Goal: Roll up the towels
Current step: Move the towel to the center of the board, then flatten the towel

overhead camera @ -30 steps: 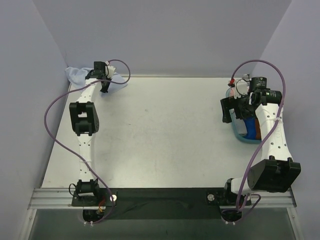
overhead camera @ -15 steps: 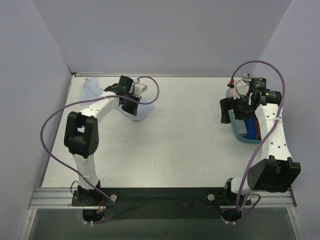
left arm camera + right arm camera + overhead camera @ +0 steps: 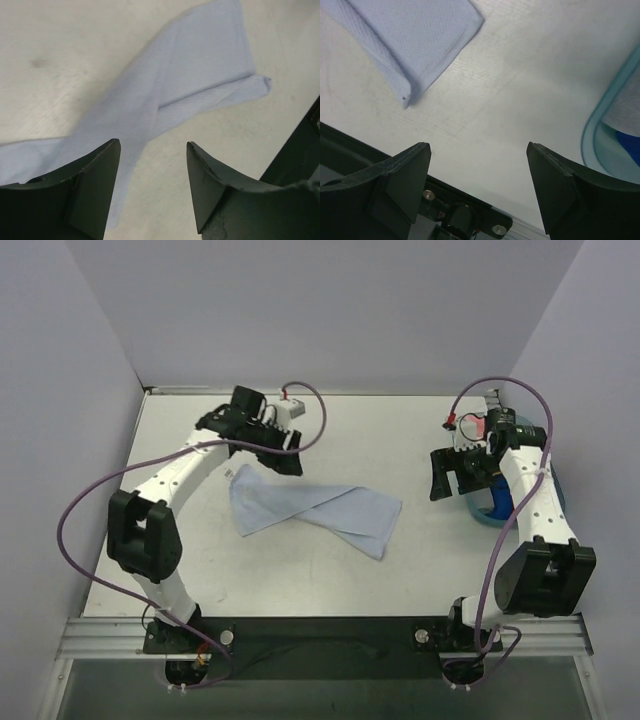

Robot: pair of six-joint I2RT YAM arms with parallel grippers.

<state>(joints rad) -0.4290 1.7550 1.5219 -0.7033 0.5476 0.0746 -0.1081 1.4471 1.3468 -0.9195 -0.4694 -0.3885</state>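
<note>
A pale light-blue towel lies loosely spread and partly folded over itself in the middle of the table. In the left wrist view the towel stretches away below and ahead of the fingers. My left gripper hangs partly open high above the table near the towel's far edge, holding nothing. My right gripper is open over bare table to the right of the towel, with nothing between its fingers. The right wrist view catches a corner of the towel at the upper left.
A teal-rimmed bin stands at the right edge under the right arm, with a blue item inside; its rim shows in the right wrist view. The arms' base rail runs along the near edge.
My left gripper carried the light-blue towel from the far left corner toward the middle, then opened and let it drop flat. The right gripper shifted slightly left and its jaws narrowed a little.
</note>
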